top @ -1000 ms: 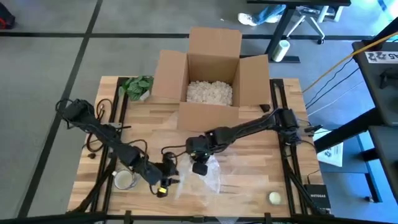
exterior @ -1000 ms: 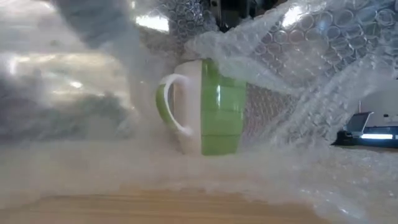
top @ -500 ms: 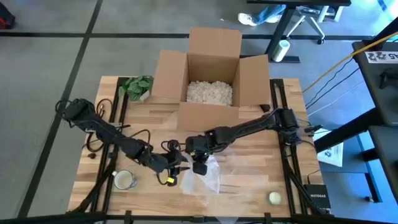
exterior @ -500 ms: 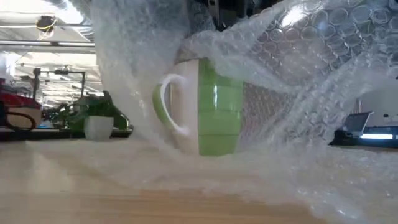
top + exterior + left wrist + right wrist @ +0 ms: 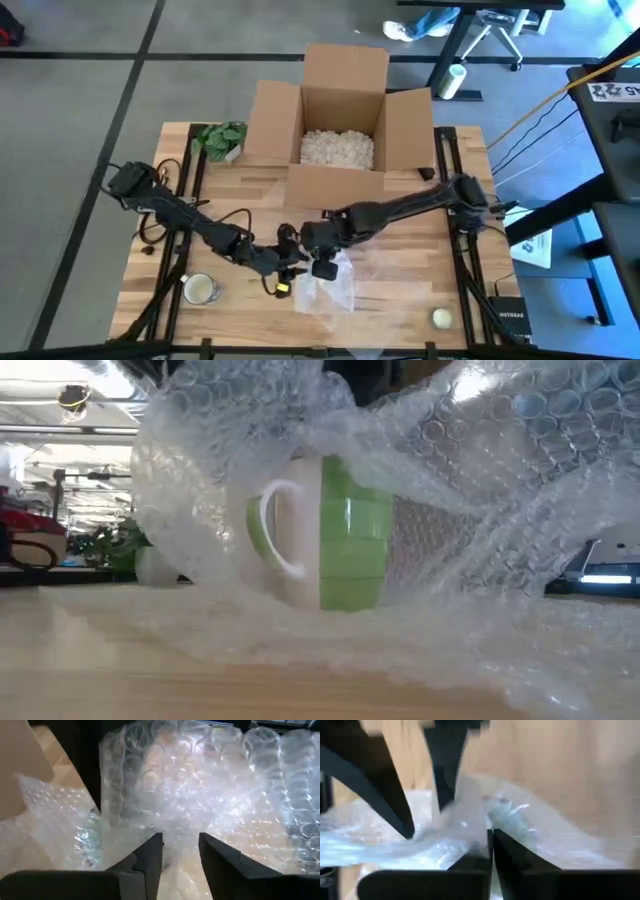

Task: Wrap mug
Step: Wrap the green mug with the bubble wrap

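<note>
A green and white mug (image 5: 340, 530) stands upright on a sheet of clear bubble wrap (image 5: 480, 480), handle toward the camera's left. The wrap is raised around and over it. From above, the wrap (image 5: 335, 290) hides the mug near the table's front centre. My left gripper (image 5: 292, 268) is at the wrap's left side, its fingers apart. Just to its right, my right gripper (image 5: 322, 265) is shut on the wrap (image 5: 491, 842). My left gripper is at the bubble wrap (image 5: 180, 837) with its two fingers parted, coming at it from the table's left. The part there stands up off the table and curves over toward the mug. How many layers it has cannot be told. My right gripper pinches a gathered fold of the wrap (image 5: 477, 827) between its shut fingers, from above. The rest of the sheet trails down to the table.
An open cardboard box (image 5: 338, 120) with white packing filler stands at the far centre. A small green plant (image 5: 222, 140) is at the far left, a round pale roll (image 5: 200, 290) at the near left and a small yellowish ball (image 5: 441, 317) at the near right.
My left gripper has moved toward the table's right and a little toward the far edge, to the mug. It has carried the wrap's left part up off the table and over against the mug's handle side. The mug has stayed in place.
</note>
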Robot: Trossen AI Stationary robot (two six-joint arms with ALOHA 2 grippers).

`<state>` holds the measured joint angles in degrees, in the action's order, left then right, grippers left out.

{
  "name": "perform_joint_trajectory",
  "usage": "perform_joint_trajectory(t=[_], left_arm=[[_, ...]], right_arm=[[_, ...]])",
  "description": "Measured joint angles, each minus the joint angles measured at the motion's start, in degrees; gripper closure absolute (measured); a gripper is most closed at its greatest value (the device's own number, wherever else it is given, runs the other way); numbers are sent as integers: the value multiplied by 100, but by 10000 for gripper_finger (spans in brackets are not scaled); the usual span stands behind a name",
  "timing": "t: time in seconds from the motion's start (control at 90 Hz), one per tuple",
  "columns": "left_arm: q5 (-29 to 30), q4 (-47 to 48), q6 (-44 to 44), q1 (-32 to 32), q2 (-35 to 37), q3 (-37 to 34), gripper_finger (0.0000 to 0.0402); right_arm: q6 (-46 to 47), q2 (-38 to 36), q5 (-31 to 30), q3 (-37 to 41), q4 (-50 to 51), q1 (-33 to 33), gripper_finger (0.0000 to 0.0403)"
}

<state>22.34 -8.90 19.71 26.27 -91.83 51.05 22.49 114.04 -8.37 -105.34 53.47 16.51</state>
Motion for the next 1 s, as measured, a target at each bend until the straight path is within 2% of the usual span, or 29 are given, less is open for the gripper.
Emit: perform_joint_trajectory(t=[0.078,0.144,0.322,0.433,0.722,1.0], left_arm=[[-9,54,48,-30,-17,-7,291],[-10,63,59,-51,-17,-7,291],[-10,62,59,-80,-17,-7,291],[-10,65,59,-82,-17,-7,291],[-4,392,-12,96,262,-26,291],[558,1232,311,584,799,-18,291]], right_arm=[[-141,-20,-626,-323,-38,175,403],[-343,-22,-751,-505,-188,284,403],[-348,0,-118,-398,-439,341,403],[-157,28,-75,0,-466,295,403],[96,26,570,965,-1315,93,403],[260,31,949,1356,-1535,26,403]])
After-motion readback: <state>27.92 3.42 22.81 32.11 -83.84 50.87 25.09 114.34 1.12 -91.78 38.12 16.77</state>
